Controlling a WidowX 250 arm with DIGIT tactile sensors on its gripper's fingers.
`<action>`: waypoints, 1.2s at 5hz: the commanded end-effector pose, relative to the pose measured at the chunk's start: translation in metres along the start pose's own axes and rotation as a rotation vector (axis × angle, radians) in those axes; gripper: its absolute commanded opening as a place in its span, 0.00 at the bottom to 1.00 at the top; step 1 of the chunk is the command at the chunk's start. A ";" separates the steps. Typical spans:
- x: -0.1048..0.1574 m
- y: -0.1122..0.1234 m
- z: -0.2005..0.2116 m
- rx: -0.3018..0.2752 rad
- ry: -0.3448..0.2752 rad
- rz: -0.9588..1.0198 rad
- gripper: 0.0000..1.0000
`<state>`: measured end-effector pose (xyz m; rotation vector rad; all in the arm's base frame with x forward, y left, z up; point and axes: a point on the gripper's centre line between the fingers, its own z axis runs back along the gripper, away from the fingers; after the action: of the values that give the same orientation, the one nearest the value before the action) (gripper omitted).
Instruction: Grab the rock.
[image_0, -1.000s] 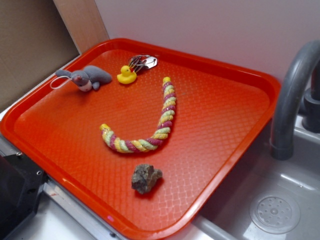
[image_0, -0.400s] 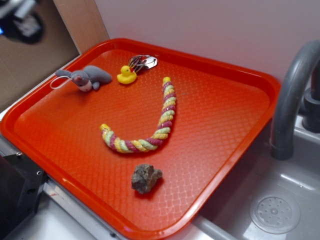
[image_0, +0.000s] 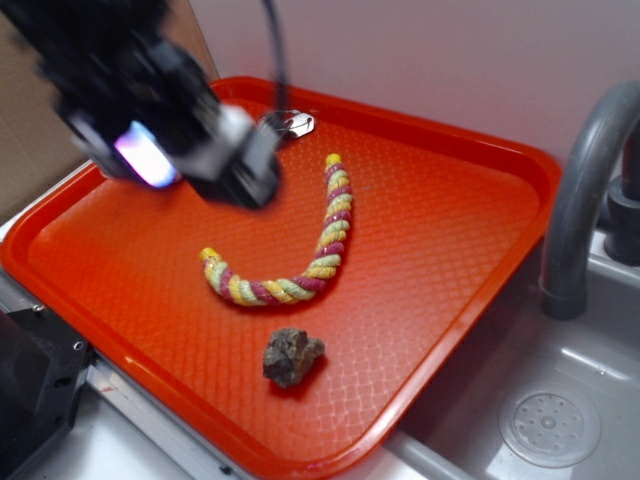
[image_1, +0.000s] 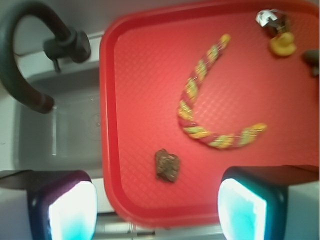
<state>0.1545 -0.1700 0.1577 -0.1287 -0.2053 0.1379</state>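
While the arm is blurred over the tray's far left in the exterior view, the gripper (image_1: 157, 210) is seen in the wrist view with fingers (image_1: 70, 207) spread wide and nothing held. The rock (image_0: 292, 356) is located near the front edge of the red tray (image_0: 470, 270), apart from the gripper and just in front of the curved striped rope (image_0: 300, 250). A yellow rubber duck (image_1: 282, 44) and a metal clip (image_0: 293, 124) are seen at the far side. A grey faucet (image_0: 585, 200) is mounted over the sink (image_0: 560, 400) beside the tray.

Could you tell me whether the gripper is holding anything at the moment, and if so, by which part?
Nothing is held. The gripper is open and the rock lies untouched on the tray.
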 end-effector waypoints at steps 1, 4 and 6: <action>-0.007 -0.011 -0.044 0.030 0.036 -0.059 1.00; -0.014 0.023 -0.102 0.037 0.104 -0.048 1.00; -0.016 0.015 -0.125 -0.085 0.108 -0.127 1.00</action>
<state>0.1588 -0.1714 0.0281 -0.1885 -0.0991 -0.0131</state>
